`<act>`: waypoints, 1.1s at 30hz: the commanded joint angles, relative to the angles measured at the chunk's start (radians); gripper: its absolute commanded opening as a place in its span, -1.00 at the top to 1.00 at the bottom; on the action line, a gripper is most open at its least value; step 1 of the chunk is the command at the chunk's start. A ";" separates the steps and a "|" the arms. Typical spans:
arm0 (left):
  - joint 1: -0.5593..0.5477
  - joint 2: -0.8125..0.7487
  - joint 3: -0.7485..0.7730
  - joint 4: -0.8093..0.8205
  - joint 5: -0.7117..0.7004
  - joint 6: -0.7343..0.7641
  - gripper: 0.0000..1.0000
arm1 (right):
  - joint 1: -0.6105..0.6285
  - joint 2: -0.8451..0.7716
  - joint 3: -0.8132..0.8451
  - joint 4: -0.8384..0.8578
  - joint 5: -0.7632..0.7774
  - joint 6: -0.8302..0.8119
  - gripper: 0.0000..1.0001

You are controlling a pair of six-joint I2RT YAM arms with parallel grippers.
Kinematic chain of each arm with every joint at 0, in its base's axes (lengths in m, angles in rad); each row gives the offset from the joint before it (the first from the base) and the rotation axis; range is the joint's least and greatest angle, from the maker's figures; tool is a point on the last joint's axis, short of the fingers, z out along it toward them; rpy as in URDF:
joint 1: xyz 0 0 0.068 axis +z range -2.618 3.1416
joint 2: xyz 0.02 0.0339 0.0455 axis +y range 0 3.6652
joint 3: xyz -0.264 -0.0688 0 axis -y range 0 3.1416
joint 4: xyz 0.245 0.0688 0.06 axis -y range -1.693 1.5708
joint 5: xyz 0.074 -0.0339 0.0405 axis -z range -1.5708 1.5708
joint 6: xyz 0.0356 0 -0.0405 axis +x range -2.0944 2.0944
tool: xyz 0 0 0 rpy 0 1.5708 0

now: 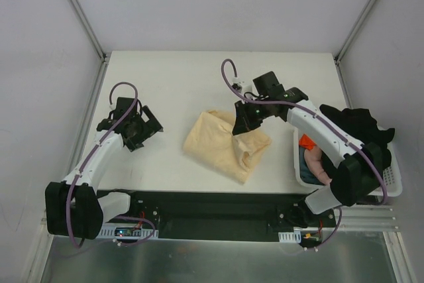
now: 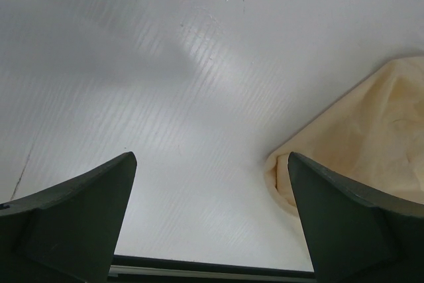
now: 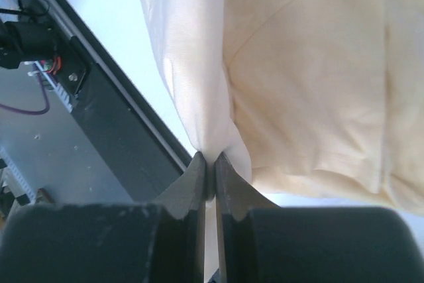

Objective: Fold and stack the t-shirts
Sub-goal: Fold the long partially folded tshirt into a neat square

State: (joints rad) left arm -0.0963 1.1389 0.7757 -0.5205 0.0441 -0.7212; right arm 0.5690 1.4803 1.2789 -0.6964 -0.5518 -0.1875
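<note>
The pale yellow t-shirt (image 1: 222,145) lies crumpled mid-frame on the table (image 1: 165,77), and the right claw (image 1: 244,122) is pinched narrow on a fold at its upper right edge. The left claw (image 1: 142,127) stands wide at centre left, holding nothing. A black t-shirt (image 1: 361,124), an orange t-shirt (image 1: 306,141) and a pink t-shirt (image 1: 315,164) fill the basket (image 1: 394,177) at lower right.

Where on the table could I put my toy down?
The bare far strip of table behind the yellow t-shirt, and the gap between that shirt and the left gripper. The right side is crowded: the basket of shirts and the right arm.
</note>
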 commanded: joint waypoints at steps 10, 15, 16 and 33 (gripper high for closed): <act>0.010 0.053 0.053 0.045 0.022 0.035 -0.99 | -0.112 0.190 0.224 -0.143 0.121 -0.170 0.81; 0.010 0.079 0.060 0.050 0.040 0.037 -0.99 | -0.139 0.285 0.281 -0.181 0.142 -0.127 0.79; 0.010 0.085 0.062 0.051 0.039 0.037 -0.99 | -0.141 0.293 0.283 -0.184 0.147 -0.112 0.79; 0.010 0.110 0.070 0.079 0.154 0.055 -0.99 | -0.176 0.402 0.393 -0.262 0.443 -0.060 -0.93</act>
State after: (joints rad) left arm -0.0963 1.2652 0.8165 -0.4648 0.1329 -0.6907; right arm 0.3988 1.9018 1.6199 -0.8944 -0.2691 -0.2806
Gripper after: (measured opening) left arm 0.993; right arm 0.723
